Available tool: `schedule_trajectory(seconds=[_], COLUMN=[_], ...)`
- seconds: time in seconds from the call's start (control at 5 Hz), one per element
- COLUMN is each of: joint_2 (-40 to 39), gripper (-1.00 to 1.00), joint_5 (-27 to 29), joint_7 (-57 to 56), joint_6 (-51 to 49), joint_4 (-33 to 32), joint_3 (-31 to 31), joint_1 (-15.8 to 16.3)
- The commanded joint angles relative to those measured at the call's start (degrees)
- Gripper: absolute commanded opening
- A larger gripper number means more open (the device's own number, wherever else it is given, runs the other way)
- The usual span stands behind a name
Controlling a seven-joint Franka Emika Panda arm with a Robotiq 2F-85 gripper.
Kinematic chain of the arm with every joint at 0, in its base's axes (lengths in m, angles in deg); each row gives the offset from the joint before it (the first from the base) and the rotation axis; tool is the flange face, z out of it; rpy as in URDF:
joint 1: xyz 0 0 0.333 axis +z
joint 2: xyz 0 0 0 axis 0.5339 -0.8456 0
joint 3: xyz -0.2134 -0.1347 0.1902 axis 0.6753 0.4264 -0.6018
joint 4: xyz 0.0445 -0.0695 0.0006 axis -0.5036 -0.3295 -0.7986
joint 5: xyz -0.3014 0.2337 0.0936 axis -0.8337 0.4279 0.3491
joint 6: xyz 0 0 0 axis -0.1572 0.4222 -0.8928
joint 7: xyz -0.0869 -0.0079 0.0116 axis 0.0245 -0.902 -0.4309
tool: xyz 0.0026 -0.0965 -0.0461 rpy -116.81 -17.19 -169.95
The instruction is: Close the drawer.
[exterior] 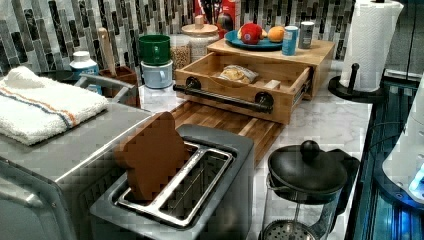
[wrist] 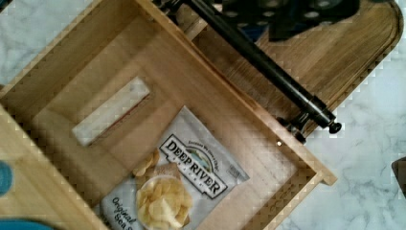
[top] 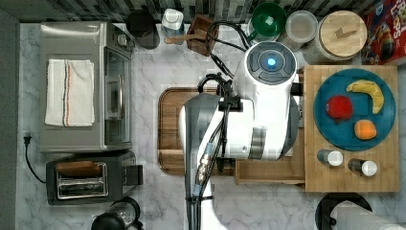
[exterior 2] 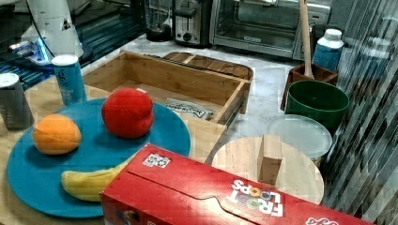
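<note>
drawer (exterior: 235, 80) pulled out of box under plate (exterior 2: 28, 178), long axis along black handle (exterior: 222, 97), front facing cutting board (exterior: 225, 122), chip bag (wrist: 177, 182) inside, gripper (wrist: 287, 14) above handle, finger state unclear

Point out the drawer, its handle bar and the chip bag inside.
drawer (exterior: 280, 74), left view, inner back wall.
handle bar (exterior: 225, 98), left view, middle of the black bar.
chip bag (wrist: 191, 167), wrist view, printed label.
</note>
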Motion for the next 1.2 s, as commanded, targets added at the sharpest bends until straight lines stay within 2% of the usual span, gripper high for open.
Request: schedule_trajectory(seconds=[0.2, 0.4, 0.6, 0.8, 1.0, 1.2], joint_2=[1.03, 1.99, 1.49, 1.80, 2.86, 2.46], gripper=[1.00, 1.00, 1.00, 1.00, -1.00, -1.00], joint_5=[7.20, 11.29, 9.51, 10.03, 10.82, 8.91], joint_7=[-7.42, -9.36, -10.40, -12.60, -14.92, -19.28], joint_6=[7.78, 14.10, 16.45, 15.86, 17.32, 21.89], joint_4=[-5.27, -11.25, -13.25, -14.33, -17.13, -20.63], joint_3=[-0.94, -4.27, -5.88, -7.79, -9.12, -9.85], joint_1=[4.67, 3.88, 5.28, 5.10, 5.08, 5.01])
